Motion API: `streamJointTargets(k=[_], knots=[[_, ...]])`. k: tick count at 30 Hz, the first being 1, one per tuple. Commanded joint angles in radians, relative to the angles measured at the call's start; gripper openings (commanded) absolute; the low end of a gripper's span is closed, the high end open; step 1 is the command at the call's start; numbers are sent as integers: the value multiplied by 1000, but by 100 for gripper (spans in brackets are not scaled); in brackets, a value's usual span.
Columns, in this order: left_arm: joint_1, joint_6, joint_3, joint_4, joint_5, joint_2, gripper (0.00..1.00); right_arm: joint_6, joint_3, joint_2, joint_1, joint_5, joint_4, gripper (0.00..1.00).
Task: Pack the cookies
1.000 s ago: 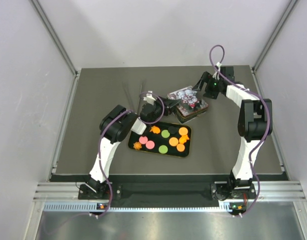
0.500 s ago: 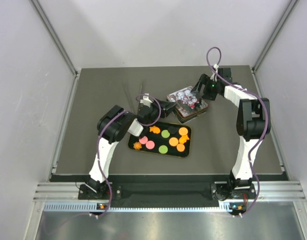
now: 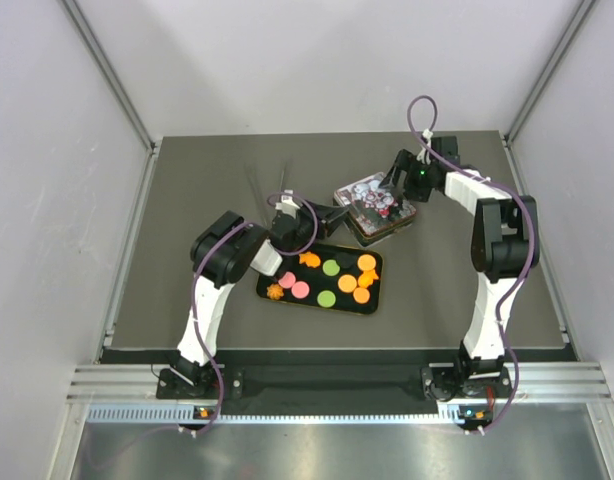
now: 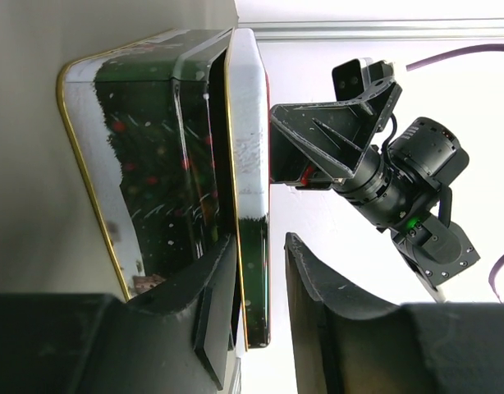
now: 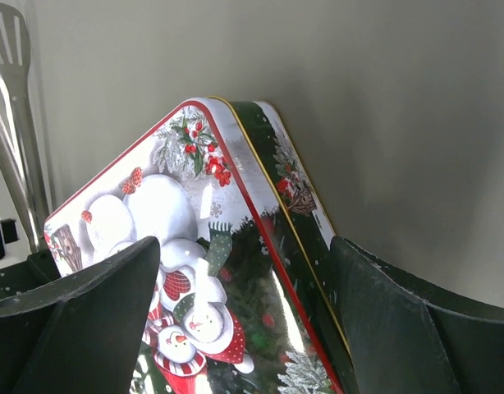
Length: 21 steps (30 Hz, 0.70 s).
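The cookies (image 3: 347,283), orange, pink and green flat pieces, lie on a black tray (image 3: 375,303) in front of the arms. Behind the tray stands a Christmas tin (image 3: 375,205) with a snowman lid (image 5: 178,246). My left gripper (image 3: 339,212) is at the tin's left edge. In the left wrist view the lid's rim (image 4: 248,205) runs between its fingers (image 4: 264,246): one finger sits between lid and tin body (image 4: 145,164), the other stands a gap away from the lid. My right gripper (image 3: 392,190) stands open astride the tin's far right corner (image 5: 245,246).
Metal tongs (image 3: 257,185) lie on the dark mat left of the tin; their slotted head (image 5: 14,123) shows in the right wrist view. Grey walls close in the table on three sides.
My left gripper has moved slightly left at the tin's left edge. The right gripper has come down slightly at the tin.
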Motion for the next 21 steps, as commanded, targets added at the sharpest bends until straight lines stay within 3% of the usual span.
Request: streamJointTargets(k=[1,21], knots=[[8,29,-30,174,5,-35,37,-29,18,-7,22,20,-2,84],[16,41,-27,174,45,-44,45,-57,38,-10,41,69,-47,84]])
